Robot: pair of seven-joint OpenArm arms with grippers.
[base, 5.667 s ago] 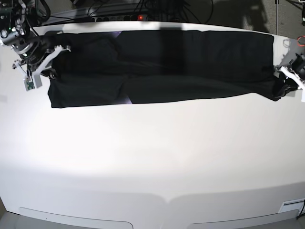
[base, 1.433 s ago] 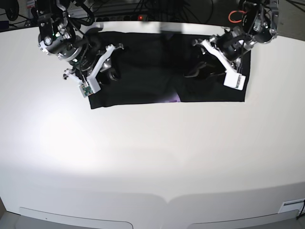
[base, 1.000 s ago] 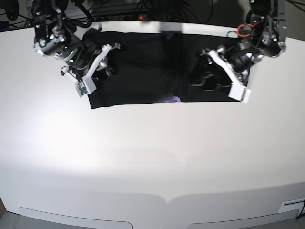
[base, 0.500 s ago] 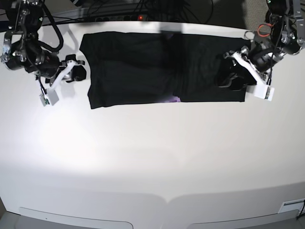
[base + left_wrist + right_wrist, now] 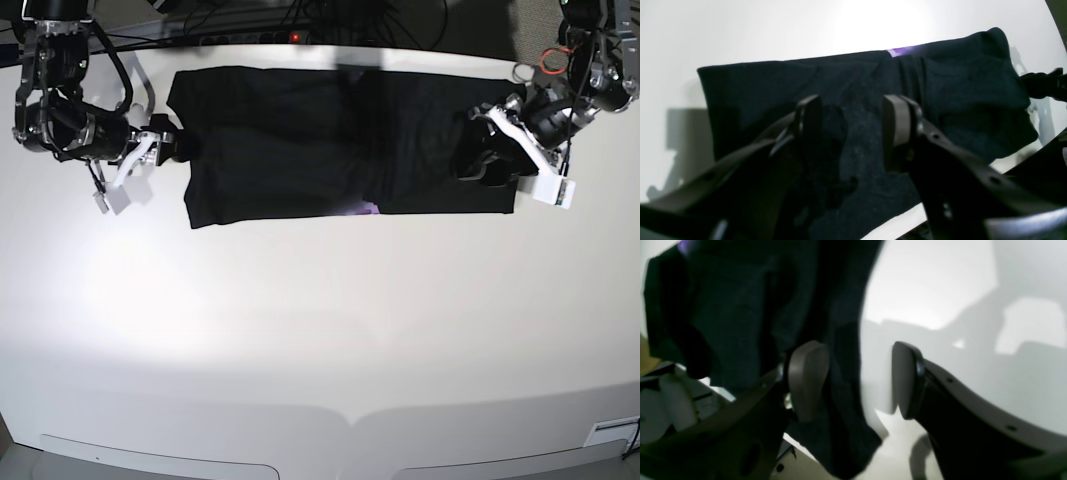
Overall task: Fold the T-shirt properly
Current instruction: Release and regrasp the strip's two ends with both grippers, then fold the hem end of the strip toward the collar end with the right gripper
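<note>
With the T-shirt [image 5: 345, 140] lying as a folded band on the desk [image 5: 320, 330], the released left claw [image 5: 851, 130] and right claw [image 5: 860, 380] sit at its ends, likely needing fresh end grips for the crosswise fold.

T-shirt [image 5: 340, 140] — matt black cloth; table [image 5: 320, 330] — smooth white, glossy

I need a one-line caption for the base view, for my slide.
Both open grippers, left and right, sit at opposite ends of the partly folded black T-shirt.
</note>
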